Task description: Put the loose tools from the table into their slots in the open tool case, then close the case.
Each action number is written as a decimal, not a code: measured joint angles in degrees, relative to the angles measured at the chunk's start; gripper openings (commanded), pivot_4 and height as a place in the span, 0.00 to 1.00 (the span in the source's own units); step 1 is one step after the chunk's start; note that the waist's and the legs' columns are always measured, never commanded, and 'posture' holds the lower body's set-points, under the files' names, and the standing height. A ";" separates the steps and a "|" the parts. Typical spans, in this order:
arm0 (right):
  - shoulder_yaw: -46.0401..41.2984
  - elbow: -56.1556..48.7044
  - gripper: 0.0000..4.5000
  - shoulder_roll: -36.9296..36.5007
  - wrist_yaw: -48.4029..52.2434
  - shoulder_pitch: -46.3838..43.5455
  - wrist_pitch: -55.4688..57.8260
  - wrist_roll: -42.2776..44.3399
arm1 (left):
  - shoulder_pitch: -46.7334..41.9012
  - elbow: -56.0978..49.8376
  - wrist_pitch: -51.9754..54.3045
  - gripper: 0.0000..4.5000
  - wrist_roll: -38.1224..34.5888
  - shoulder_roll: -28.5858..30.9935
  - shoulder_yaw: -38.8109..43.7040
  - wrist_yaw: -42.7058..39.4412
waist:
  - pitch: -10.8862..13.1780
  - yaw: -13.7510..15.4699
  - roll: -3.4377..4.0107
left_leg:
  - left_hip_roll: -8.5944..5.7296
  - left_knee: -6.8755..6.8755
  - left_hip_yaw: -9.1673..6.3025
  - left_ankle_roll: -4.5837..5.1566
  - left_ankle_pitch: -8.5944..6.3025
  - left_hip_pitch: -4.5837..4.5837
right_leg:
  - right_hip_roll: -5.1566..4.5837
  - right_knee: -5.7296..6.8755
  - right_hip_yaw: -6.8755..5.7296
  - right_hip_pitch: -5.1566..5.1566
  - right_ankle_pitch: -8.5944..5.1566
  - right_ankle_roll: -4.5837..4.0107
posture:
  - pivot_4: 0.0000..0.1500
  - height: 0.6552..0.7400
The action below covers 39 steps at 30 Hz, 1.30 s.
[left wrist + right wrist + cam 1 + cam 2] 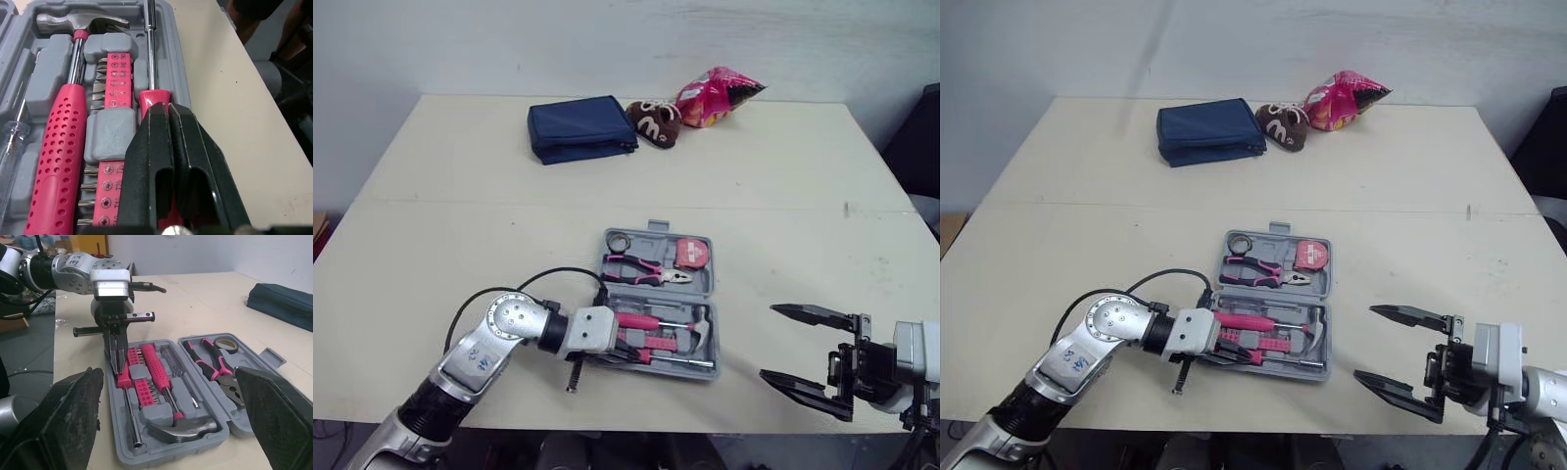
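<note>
The grey tool case lies open at the table's near middle. Its far half holds pink-handled pliers, a tape measure and a small roll. The near half holds a hammer, a pink bit rack and a clear-handled screwdriver. My left gripper reaches over the case's near left corner, shut on the pink handle of a long-shafted driver that lies in the front slot. My right gripper hovers open to the right of the case, near the table's front edge, holding nothing.
At the table's far side lie a blue pouch, a brown plush shoe and a pink snack bag. The table's front edge runs just below both grippers. Bare tabletop spreads left and right of the case.
</note>
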 measured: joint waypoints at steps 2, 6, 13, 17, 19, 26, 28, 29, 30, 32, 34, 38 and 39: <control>-0.09 0.16 1.00 0.10 0.44 0.53 -0.20 -0.14 | -0.38 -0.04 0.73 0.01 0.24 0.00 -0.32 0.02 | 0.00 0.00 0.00 | 0.00 0.00 0.00 0.00 0.00 0.03 | 0.00 0.00 0.00 0.05 0.00 0.01 | 1.00 1.00; -0.09 1.84 1.00 0.62 2.12 1.58 -1.86 -0.46 | -1.15 -0.52 1.29 0.01 1.08 0.21 -1.73 -0.62 | -0.03 0.01 0.01 | -0.01 0.01 0.00 0.02 0.00 0.08 | -0.01 -0.01 0.01 0.11 0.02 0.02 | 1.00 1.00; -0.14 5.70 1.00 2.32 5.00 2.27 -5.88 -1.12 | -3.25 -3.17 10.85 0.01 3.25 -1.13 -4.96 1.87 | -0.40 0.08 0.22 | -0.04 0.00 -0.02 0.16 -0.07 0.20 | -0.04 -0.08 0.01 0.32 0.03 0.04 | 1.00 1.00; -0.14 7.32 1.00 3.10 5.52 2.77 -7.27 -1.48 | -3.14 -4.18 13.62 0.01 3.25 -1.10 -5.42 2.74 | -0.62 0.03 0.34 | -0.04 -0.08 -0.05 0.38 -0.23 0.29 | -0.06 -0.25 0.01 0.78 0.07 0.06 | 1.00 1.00; -0.14 7.46 1.00 3.21 4.86 3.30 -7.47 -1.73 | -1.56 -3.93 11.62 0.01 3.23 -1.08 -4.74 3.07 | -0.70 -0.02 0.41 | -0.03 -0.20 -0.05 0.46 -0.39 0.70 | -0.10 -0.43 0.00 1.15 0.03 -0.02 | 1.00 1.00; -0.07 7.30 1.00 1.71 -9.88 3.06 0.59 -9.82 | 6.58 0.09 4.73 0.01 -12.28 -1.08 9.94 -3.22 | -0.72 -0.37 0.46 | 0.12 -0.14 -0.03 0.05 -0.30 0.30 | -0.08 -0.17 -0.14 0.32 -0.07 -0.24 | 1.00 1.00; 0.72 7.28 1.00 0.80 -12.56 0.22 3.50 -10.50 | 6.38 1.46 4.73 0.01 -16.04 1.36 15.92 -4.58 | -0.69 -0.42 0.51 | 0.09 -0.11 -0.02 -0.03 -0.20 0.01 | -0.04 -0.04 -0.13 -0.06 -0.05 -0.22 | 1.00 1.00; 2.00 7.21 1.00 -0.09 -12.95 -0.91 4.74 -10.92 | 6.20 3.89 4.77 0.01 -16.67 2.79 19.53 -4.38 | -0.67 -0.51 0.55 | 0.10 -0.14 -0.01 -0.03 -0.20 0.06 | -0.01 -0.04 -0.13 -0.05 -0.06 -0.22 | 1.00 1.00; 2.66 7.09 0.88 -0.45 -13.13 -1.43 5.44 -11.21 | 5.84 5.84 4.80 0.00 -16.75 3.74 21.86 -3.89 | -0.64 -0.45 0.58 | 0.11 -0.16 -0.03 -0.02 -0.20 0.04 | 0.01 -0.04 -0.13 -0.08 -0.06 -0.23 | 1.00 1.00; 5.22 7.92 0.73 -1.10 -14.18 -3.29 7.18 -12.94 | 4.99 9.84 4.50 0.00 -16.55 4.37 25.40 -2.47 | -0.61 -0.29 0.58 | 0.10 -0.15 -0.02 -0.02 -0.21 0.00 | 0.01 -0.10 -0.13 -0.09 -0.08 -0.22 | 1.00 1.00; 8.59 10.07 0.52 -1.05 -15.59 -6.97 7.92 -15.52 | 4.17 13.62 3.38 0.00 -15.13 4.75 26.18 -1.03 | -0.57 -0.27 0.51 | 0.07 -0.08 0.05 0.04 -0.24 -0.08 | -0.02 -0.17 -0.11 -0.13 -0.06 -0.18 | 1.00 1.00; 15.23 16.12 0.07 0.14 -18.61 -14.26 8.26 -21.48 | 2.81 21.28 -0.08 0.00 -9.45 2.38 25.12 3.43 | -0.52 -0.05 0.45 | -0.02 0.02 0.23 0.16 -0.31 -0.23 | -0.11 -0.23 -0.03 -0.27 -0.06 -0.02 | 1.00 1.00; 16.66 17.43 0.01 0.25 -18.94 -15.63 8.18 -22.82 | 2.20 22.93 -0.84 0.00 -8.21 1.31 24.32 4.19 | -0.52 0.05 0.44 | -0.02 0.04 0.24 0.16 -0.31 -0.33 | -0.10 -0.21 -0.03 -0.38 -0.06 -0.01 | 1.00 1.00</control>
